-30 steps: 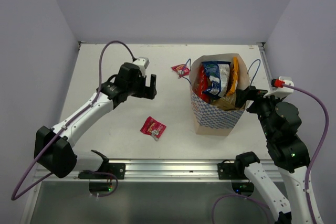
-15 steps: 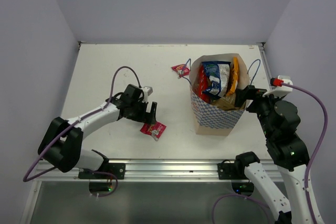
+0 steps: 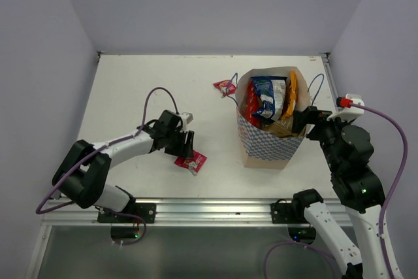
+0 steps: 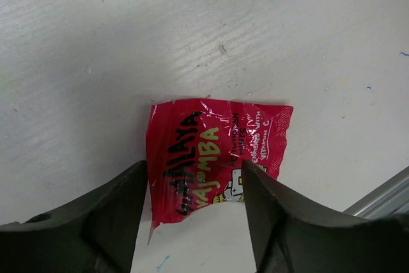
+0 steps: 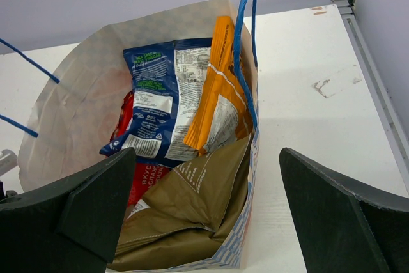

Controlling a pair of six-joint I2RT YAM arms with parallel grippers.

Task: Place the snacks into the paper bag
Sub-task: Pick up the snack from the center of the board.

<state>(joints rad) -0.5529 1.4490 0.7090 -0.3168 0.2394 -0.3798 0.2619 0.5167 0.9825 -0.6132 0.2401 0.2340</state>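
Two packets lie outside the paper bag [image 3: 271,145] on the white surface [image 3: 130,89]. One is a red packet [image 4: 211,151] that lies flat near the front edge. The other is a tiny pink-red packet [image 3: 225,86] further back, just beside the bag's left rim. The left claw [image 4: 195,177] is low over the red packet. Its jaws are apart, with one finger at the packet's left edge and the other over its lower middle. Nothing is pinched.

The bag stands upright toward the right, its blue zigzag side facing front. Inside it are a dark blue packet [image 5: 163,103], an orange packet [image 5: 217,94], a brown packet [image 5: 192,209] and a red one [image 5: 128,119]. The right claw [image 3: 302,121] is spread wide at the bag's right rim and grips nothing.

Close up, the surface shows fine scratches and small blue specks. Plain pale lilac walls [image 3: 209,4] close it in at the back and on both sides, and a metal rail [image 3: 209,208] runs along the near edge.
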